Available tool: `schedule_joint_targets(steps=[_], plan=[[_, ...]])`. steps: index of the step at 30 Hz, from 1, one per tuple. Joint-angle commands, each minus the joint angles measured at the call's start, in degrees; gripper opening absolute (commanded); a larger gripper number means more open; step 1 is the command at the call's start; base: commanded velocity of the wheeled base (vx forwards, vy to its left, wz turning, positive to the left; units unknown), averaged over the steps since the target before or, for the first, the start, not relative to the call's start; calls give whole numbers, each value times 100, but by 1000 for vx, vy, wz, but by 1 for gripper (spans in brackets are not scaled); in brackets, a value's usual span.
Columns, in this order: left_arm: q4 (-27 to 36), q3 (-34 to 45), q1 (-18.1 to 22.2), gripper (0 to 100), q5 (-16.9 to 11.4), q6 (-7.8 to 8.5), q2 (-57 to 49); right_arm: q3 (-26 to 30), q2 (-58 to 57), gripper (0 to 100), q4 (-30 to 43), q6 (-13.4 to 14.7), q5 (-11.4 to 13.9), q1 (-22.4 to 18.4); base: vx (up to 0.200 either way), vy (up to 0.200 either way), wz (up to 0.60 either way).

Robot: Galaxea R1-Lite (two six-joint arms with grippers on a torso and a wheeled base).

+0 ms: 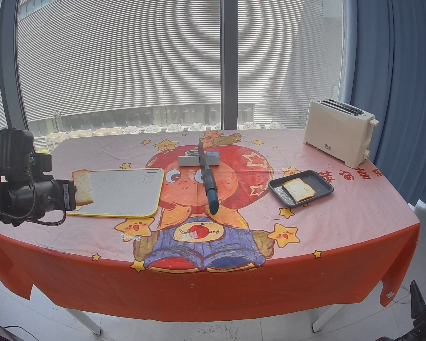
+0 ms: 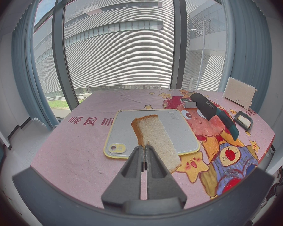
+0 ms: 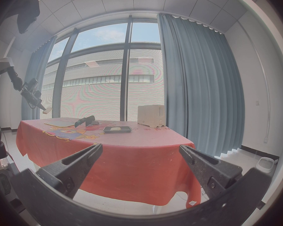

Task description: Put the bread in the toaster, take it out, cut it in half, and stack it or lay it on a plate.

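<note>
My left claw (image 2: pixel 144 148) was clamped shut on one edge of the bread half (image 2: pixel 155 138), which projected from its tips over the left end of the cutting board (image 1: pixel 123 192). Recommended procedure: maintain light pressure, carry the piece high over the knife (image 1: pixel 208 181), then lower it flat onto the slice (image 1: pixel 298 189) in the plate (image 1: pixel 324 182), well apart to the right. My right claw (image 3: pixel 140 147) stood wide open and empty, low beside the table.

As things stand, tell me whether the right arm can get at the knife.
Probably not yet: the right gripper, open, hangs low, well off the table; the knife lies mid-table, with nothing blocking it.
</note>
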Motion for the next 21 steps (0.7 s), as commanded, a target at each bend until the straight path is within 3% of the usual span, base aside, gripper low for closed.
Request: schedule_joint_targets(steps=[1, 21], plan=[[-4, 18, 0, 0, -1, -2, -92, 90, -84, 100, -1, -2, 4, 0, 0, -200, 0], [-13, 80, -9, 0, -10, 86, -162, 90, -84, 100, -1, -2, 4, 0, 0, -200, 0]])
